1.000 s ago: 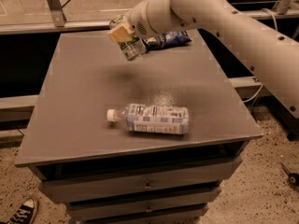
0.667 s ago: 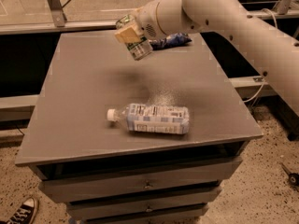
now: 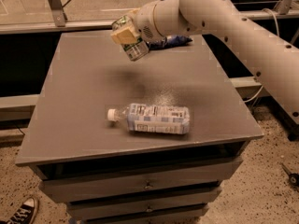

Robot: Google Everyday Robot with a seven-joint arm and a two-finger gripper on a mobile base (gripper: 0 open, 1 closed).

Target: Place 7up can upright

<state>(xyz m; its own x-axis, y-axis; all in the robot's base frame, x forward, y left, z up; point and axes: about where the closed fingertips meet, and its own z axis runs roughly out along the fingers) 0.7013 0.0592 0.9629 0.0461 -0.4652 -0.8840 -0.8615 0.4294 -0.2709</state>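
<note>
My gripper point(image 3: 127, 33) hangs over the far middle of the grey table point(image 3: 84, 101), at the end of the white arm that comes in from the right. It is shut on the 7up can point(image 3: 136, 48), a small can with a silver end and green and white label. The can is tilted, its silver end pointing down and to the right, and it is held clear above the tabletop. A tan finger pad point(image 3: 124, 34) covers part of the can's side.
A clear plastic bottle point(image 3: 156, 119) with a white cap lies on its side near the table's front middle. A dark blue snack bag point(image 3: 174, 41) lies at the far edge, partly behind the arm. Drawers sit below the tabletop. A shoe point(image 3: 21, 213) is on the floor at bottom left.
The gripper with the can has barely moved over the far part of the table. The bottle and bag have not moved.
</note>
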